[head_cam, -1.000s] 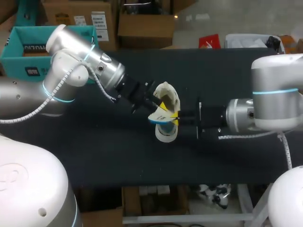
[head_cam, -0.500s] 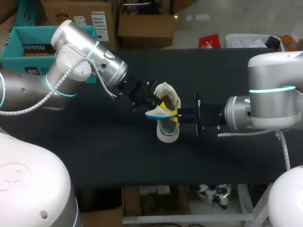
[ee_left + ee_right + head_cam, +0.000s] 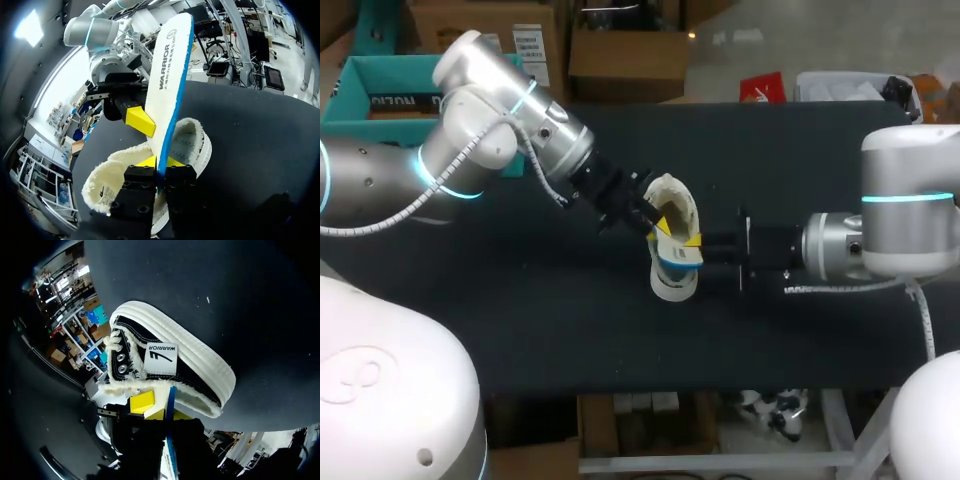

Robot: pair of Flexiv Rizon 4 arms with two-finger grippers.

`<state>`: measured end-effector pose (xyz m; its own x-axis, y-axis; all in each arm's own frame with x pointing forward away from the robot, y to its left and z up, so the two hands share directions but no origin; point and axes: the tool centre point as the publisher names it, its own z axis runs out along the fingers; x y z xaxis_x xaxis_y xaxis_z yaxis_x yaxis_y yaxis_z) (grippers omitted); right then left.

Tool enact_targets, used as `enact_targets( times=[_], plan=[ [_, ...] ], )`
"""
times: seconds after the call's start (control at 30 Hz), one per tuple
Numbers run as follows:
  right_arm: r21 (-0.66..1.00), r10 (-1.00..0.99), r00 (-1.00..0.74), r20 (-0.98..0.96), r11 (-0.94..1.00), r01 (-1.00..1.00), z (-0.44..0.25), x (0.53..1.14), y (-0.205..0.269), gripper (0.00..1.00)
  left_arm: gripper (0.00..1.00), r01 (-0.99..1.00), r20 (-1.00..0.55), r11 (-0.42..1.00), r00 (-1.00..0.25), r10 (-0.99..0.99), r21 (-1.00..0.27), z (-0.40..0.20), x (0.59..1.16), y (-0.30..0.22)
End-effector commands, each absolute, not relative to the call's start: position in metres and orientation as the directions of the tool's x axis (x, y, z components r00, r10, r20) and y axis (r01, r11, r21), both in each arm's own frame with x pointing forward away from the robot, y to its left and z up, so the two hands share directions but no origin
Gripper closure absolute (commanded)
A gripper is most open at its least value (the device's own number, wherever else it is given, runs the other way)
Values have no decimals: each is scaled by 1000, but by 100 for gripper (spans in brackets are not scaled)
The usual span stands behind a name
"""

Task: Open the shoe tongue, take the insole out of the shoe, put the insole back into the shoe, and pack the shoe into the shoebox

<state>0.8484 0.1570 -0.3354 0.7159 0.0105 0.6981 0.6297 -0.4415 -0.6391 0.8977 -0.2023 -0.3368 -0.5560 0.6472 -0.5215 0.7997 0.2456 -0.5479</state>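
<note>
A black table (image 3: 520, 320) spans the head view. The left arm (image 3: 490, 140) comes in from the left and the right arm (image 3: 880, 245) from the right, and their tools meet near the table's middle.

The shoe (image 3: 675, 205) lies on the table there, between the two arms. The right wrist view shows it as black with a thick white sole, metal lace holes and a cream fleecy lining around its opening.

The insole (image 3: 170, 75) is white with a blue edge. It is out of the shoe, standing on edge just above the opening.

The left gripper (image 3: 160, 164) is clamped on the insole, with a yellow tip pressed to each face near one end. The right gripper (image 3: 167, 416) grips it too: in its own view the blue edge runs straight between its two fingers. In the left wrist view one of its yellow tips lies flat against the insole's white face, and the other tip is hidden behind it.
</note>
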Motion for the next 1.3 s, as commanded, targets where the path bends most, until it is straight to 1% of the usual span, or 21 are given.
enact_targets(
  times=[0.03,0.27,0.5,0.53,0.6,0.63,0.67,0.7,0.73,0.77,0.87,0.9,0.93,1.0,1.13,1.17,1.23,1.3],
  plan=[
    [-644,31,727,686,-438,627,-345,863,160,100,100,791,-514,236,-560,650,-564,-343,907,-206],
    [-639,51,737,674,-461,616,-349,872,159,100,100,765,-487,252,-590,644,-593,-352,918,-206],
    [-635,56,741,669,-475,609,-351,875,158,100,100,751,-480,257,-606,635,-609,-355,917,-201],
    [-632,59,742,668,-481,608,-351,875,158,100,84,751,-481,255,-606,634,-609,-354,915,-201],
    [-630,59,740,670,-484,608,-350,874,157,100,71,753,-485,248,-602,634,-610,-353,911,-199],
    [-626,59,739,671,-490,607,-349,873,156,100,58,755,-490,243,-599,634,-609,-352,909,-199],
    [-625,59,739,671,-492,607,-349,872,156,100,49,758,-493,237,-594,635,-608,-351,907,-198],
    [-624,59,739,672,-493,606,-349,872,155,100,33,760,-497,231,-590,636,-607,-349,905,-199],
    [-622,57,738,672,-497,605,-349,871,154,100,28,764,-502,225,-585,637,-604,-348,903,-199],
    [-622,55,738,672,-499,604,-349,870,153,100,27,769,-508,216,-577,639,-602,-348,903,-199],
    [-620,48,737,674,-508,599,-350,867,151,100,29,783,-530,198,-560,637,-590,-342,891,-196],
    [-619,44,737,674,-510,597,-351,866,150,100,34,786,-537,190,-556,634,-588,-340,888,-195],
    [-618,40,738,673,-518,592,-351,865,150,100,36,790,-544,186,-552,632,-585,-338,884,-194],
    [-617,38,738,673,-521,590,-352,864,149,100,47,793,-556,165,-541,631,-586,-335,878,-192],
    [-614,38,738,673,-529,586,-353,864,149,100,64,809,-576,151,-523,628,-569,-332,867,-194],
    [-613,38,739,673,-530,586,-353,864,149,100,65,812,-581,149,-520,627,-565,-332,865,-194],
    [-610,39,742,669,-541,579,-353,864,149,100,71,819,-589,147,-511,626,-554,-331,862,-195],
    [-609,39,742,669,-543,578,-353,864,149,100,72,825,-595,150,-506,625,-545,-330,860,-196]
  ],
)
